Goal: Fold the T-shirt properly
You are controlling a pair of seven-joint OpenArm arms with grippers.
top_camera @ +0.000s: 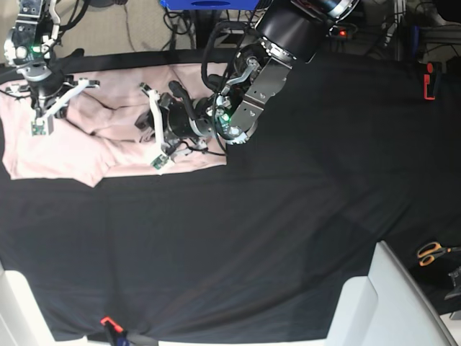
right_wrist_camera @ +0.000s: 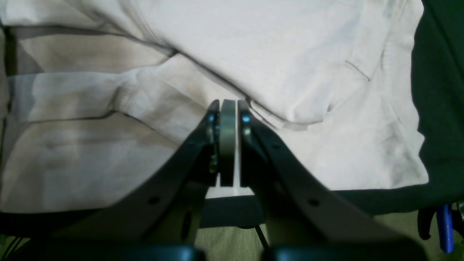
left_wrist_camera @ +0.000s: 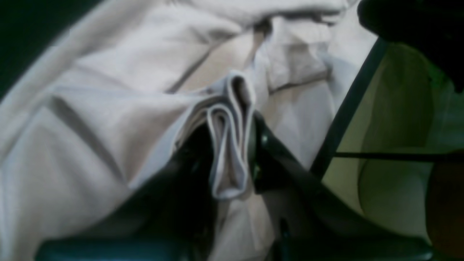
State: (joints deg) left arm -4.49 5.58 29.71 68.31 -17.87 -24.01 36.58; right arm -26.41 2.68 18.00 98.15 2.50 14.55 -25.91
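My left fingers [left_wrist_camera: 232, 145] are pinching a bunched fold of the pink T-shirt [top_camera: 65, 144]. Right fingers [right_wrist_camera: 228, 119] are clenched on nothing, hovering just over the shirt.

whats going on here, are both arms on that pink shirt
A two-armed robot is working on a pale pink T-shirt spread at the far left corner of a table covered with black cloth. The left gripper is shut on a bunched fold of the shirt's fabric. The right gripper is shut too, over the shirt near its edge, but whether it pinches any fabric isn't clear. The shirt is rumpled and not yet neatly folded.
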